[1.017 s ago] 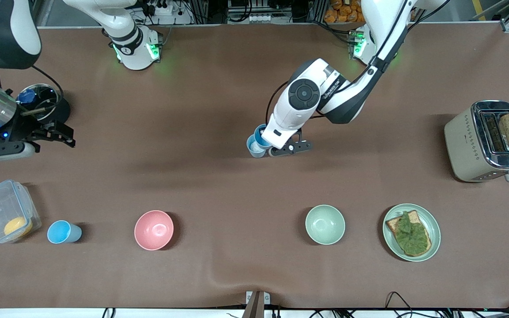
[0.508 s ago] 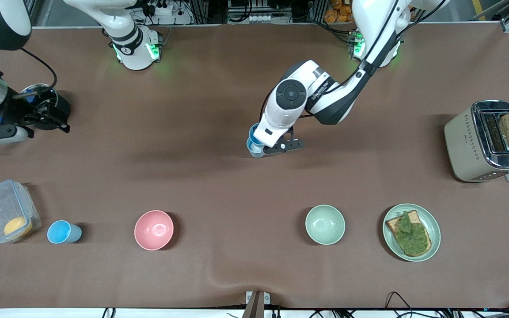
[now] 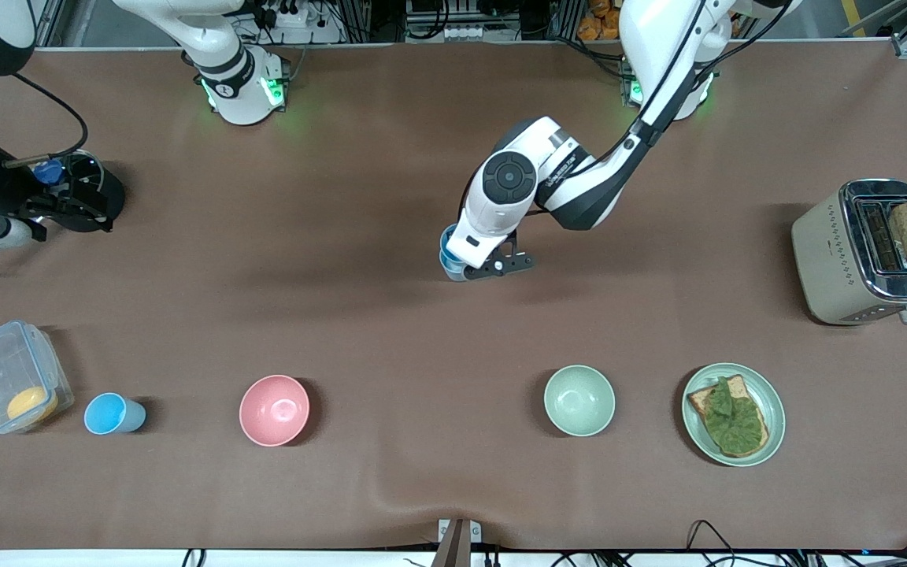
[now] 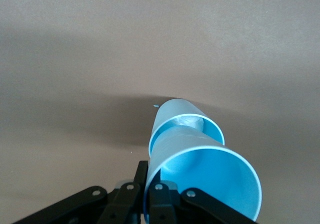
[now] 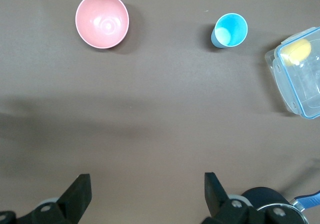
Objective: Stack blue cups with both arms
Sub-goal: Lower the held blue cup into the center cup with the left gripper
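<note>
From the left wrist, left tool (image 4: 150, 204) pinches nested blue cups (image 4: 192, 151).

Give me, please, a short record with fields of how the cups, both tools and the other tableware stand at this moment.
left tool: mid-table, shut on a sky-blue cup whose base sits inside a second blue cup
right tool: open, holding nothing, over the right arm's end of the table
third blue cup: upright, alone, between the clear box and the pink bowl
green bowl: beside the plate
toaster: left arm's end of the table, bread in one slot
</note>
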{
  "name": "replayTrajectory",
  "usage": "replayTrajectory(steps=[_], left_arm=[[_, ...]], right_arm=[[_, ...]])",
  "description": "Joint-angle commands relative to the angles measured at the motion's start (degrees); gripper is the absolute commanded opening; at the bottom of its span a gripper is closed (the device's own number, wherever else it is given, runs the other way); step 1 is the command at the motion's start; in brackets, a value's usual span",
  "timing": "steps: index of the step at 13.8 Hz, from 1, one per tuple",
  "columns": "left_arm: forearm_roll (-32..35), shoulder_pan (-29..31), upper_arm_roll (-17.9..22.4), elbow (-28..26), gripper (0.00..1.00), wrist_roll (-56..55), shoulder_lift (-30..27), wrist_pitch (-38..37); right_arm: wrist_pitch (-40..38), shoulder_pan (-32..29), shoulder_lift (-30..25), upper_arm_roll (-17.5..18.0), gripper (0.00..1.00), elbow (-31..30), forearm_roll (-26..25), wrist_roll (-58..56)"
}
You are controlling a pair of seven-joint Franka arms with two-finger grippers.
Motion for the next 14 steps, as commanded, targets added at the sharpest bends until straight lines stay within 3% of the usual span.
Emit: replayTrajectory(steps=[1, 4, 5, 6, 14], left_arm=[[1.52, -0.75, 0.36, 2.73, 0.00, -1.63, 1.77, -0.43], [1.69, -0.92, 0.44, 3.00, 0.00, -1.45, 2.57, -0.43], [1.60, -1.01, 0.44, 3.35, 0.37, -1.36, 2.66, -0.43], [2.21, -1.18, 0.44, 3.70, 0.99, -0.75, 3.09, -0.43], [4.86, 0.74, 0.53, 6.60, 1.00, -1.19, 0.82, -1.39]], right_arm=[[-1.23, -1.24, 0.93, 1.22, 1.00, 2.08, -0.61, 0.06], [-1.31, -0.89, 1.11, 1.31, 1.00, 2.88, -0.96, 0.07], [-1.66, -0.80, 1.11, 1.31, 1.00, 2.88, -0.87, 0.15], [-2.10, -0.80, 1.11, 1.31, 1.00, 2.79, -0.79, 0.24], [-2.55, -0.71, 1.11, 1.31, 1.00, 2.88, -0.79, 0.59]])
